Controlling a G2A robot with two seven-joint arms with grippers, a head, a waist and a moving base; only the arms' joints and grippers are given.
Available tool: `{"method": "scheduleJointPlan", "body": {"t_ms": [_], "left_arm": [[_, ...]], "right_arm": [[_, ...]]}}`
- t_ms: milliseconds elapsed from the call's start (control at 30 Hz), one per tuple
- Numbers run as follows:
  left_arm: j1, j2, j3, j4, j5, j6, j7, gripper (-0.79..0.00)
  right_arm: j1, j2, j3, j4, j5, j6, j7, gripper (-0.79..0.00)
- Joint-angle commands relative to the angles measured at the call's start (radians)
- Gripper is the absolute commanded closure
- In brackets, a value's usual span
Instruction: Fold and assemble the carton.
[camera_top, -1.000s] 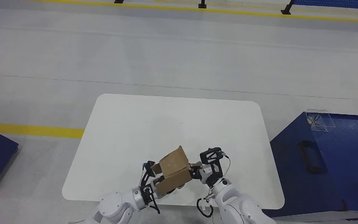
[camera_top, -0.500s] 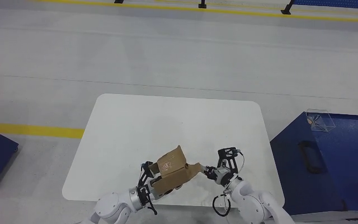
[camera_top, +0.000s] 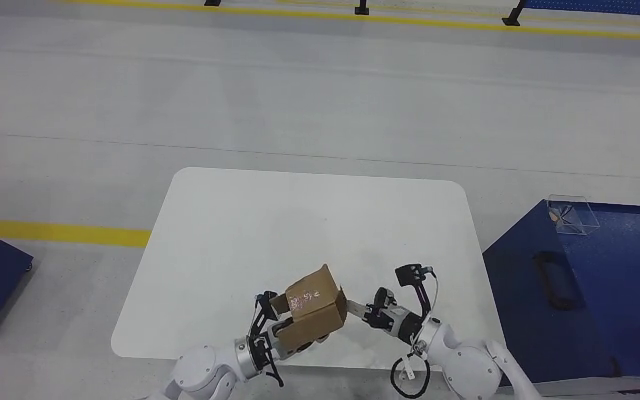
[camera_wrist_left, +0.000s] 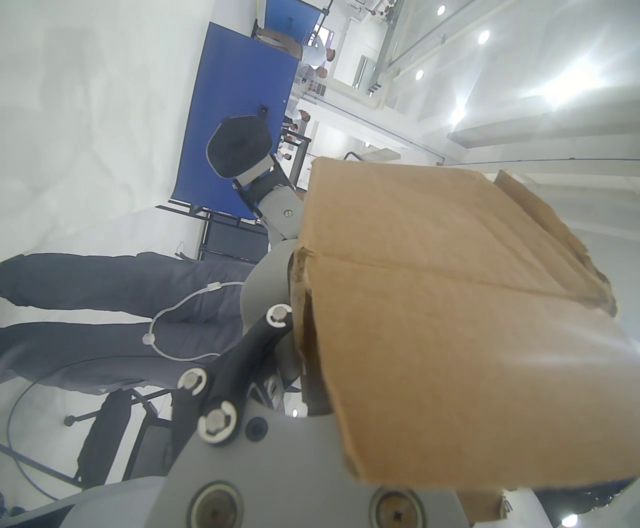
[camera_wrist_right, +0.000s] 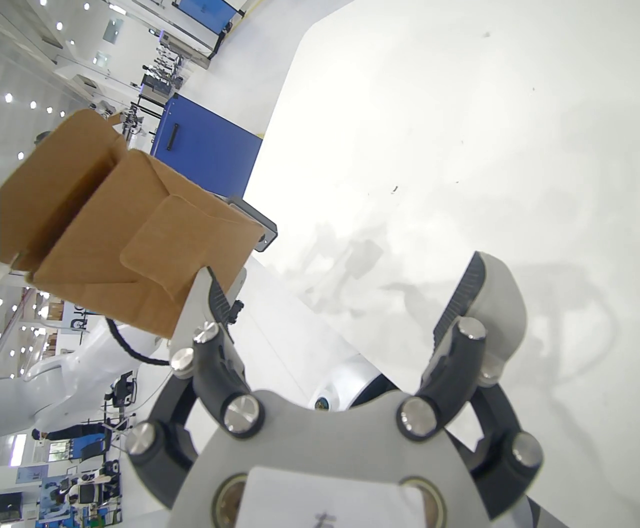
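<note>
Mid-fold, I'd say. The left end effector (camera_top: 275, 330) had the carton (camera_top: 312, 305) clamped and held up over the near edge of the worktop (camera_top: 300, 220). The right end effector (camera_wrist_right: 345, 277) sat spread wide, one finger (camera_wrist_right: 212, 300) right against the rounded end flap (camera_wrist_right: 165, 250). Next move probably called for tucking that flap in without crushing it. Carton looked empty inside, far as I could see.

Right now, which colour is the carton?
Plain brown carton; the left wrist view shows it best.
</note>
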Motion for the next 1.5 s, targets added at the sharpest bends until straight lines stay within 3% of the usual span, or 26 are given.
{"method": "scheduleJointPlan", "body": {"t_ms": [0,767,1267,1467], "left_arm": [[0.004,0.0,0.001,0.001,0.006,-0.005,-0.001,0.0],[0.014,-0.001,0.008,-0.007,0.039,-0.012,0.004,0.0],[0.016,-0.001,-0.003,-0.006,0.005,-0.004,-0.021,0.0],[0.009,-0.003,0.006,-0.001,0.007,0.004,-0.026,0.0]], "right_arm": [[-0.004,0.001,0.008,-0.007,0.008,-0.004,-0.003,-0.785],[0.011,0.0,-0.043,-0.041,-0.069,0.025,0.003,-0.785],[0.004,0.001,0.002,-0.021,0.006,0.023,-0.018,-0.785],[0.018,-0.001,-0.04,-0.005,-0.006,0.013,0.013,-0.785]]}}
